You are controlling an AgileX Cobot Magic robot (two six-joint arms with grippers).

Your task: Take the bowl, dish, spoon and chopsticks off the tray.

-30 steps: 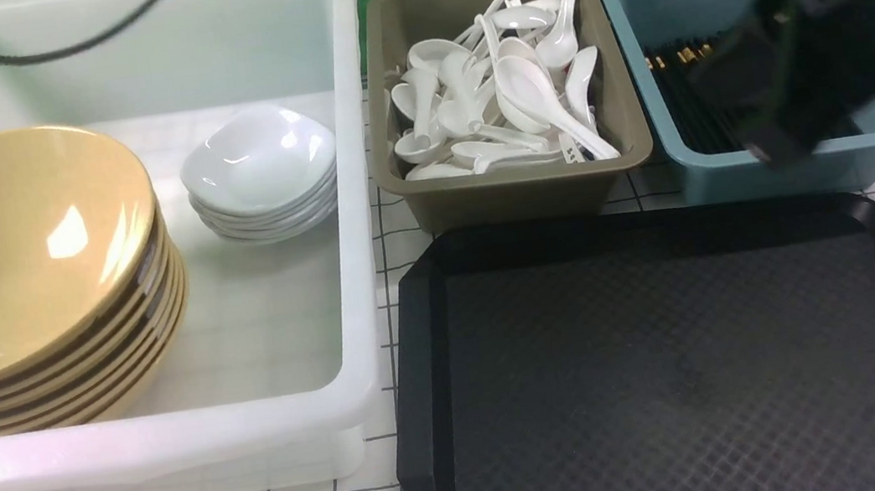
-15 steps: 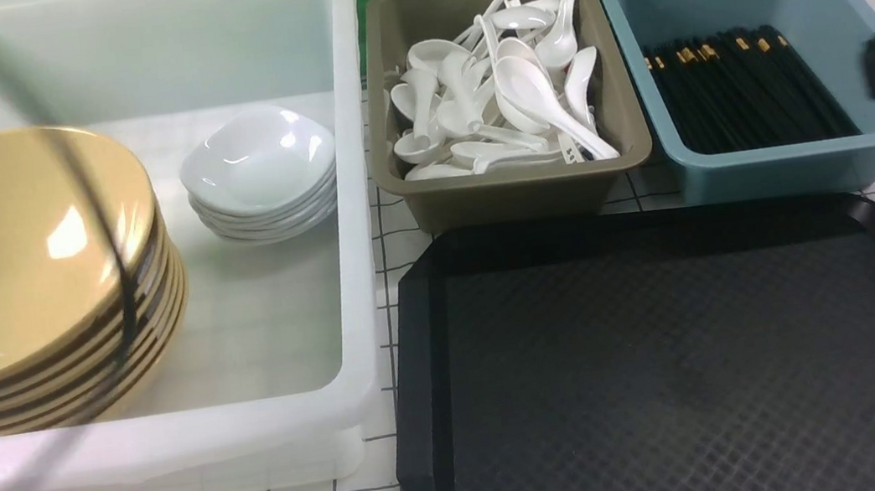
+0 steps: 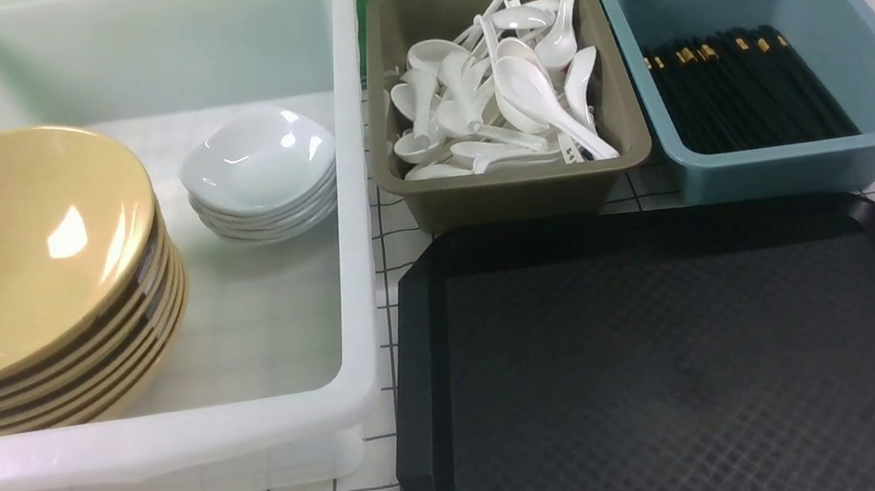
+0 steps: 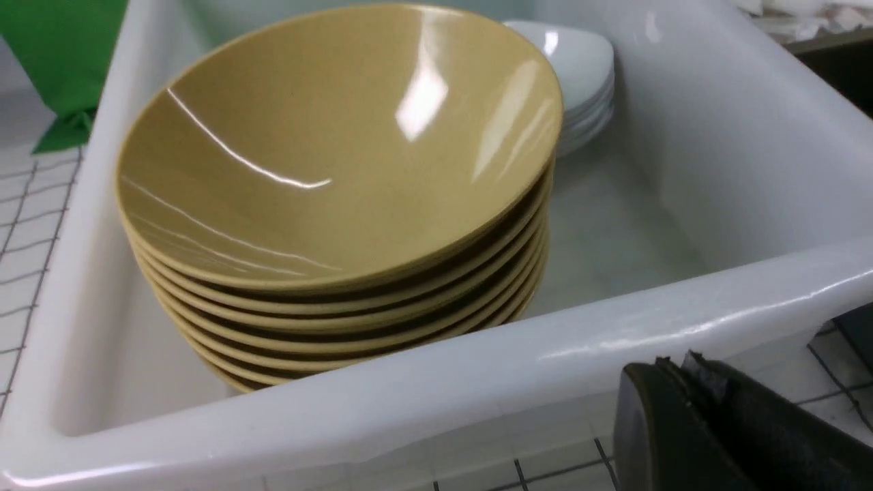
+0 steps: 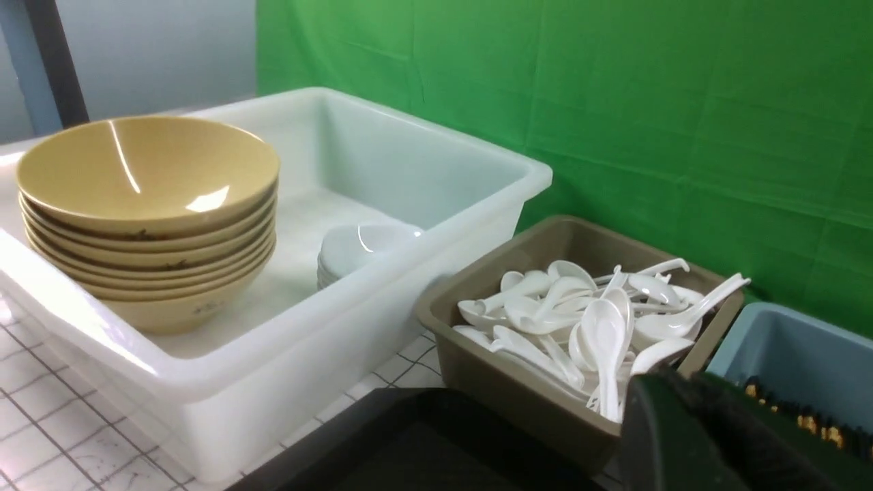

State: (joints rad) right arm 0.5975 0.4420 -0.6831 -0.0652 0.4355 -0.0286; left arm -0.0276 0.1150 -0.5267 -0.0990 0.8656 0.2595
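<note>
You are holding both grippers' fingers (image 4: 682, 409) pressed together, empty; swinging carelessly near the white tub (image 4: 477, 368) beside them risks knocking it.

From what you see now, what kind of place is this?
Probably a canteen-style dish-sorting station, staged for a robot. A white tub holds stacked yellow bowls and white dishes, one bin soup spoons, another black chopsticks, beside a bare black tray. A green backdrop hangs behind.
</note>
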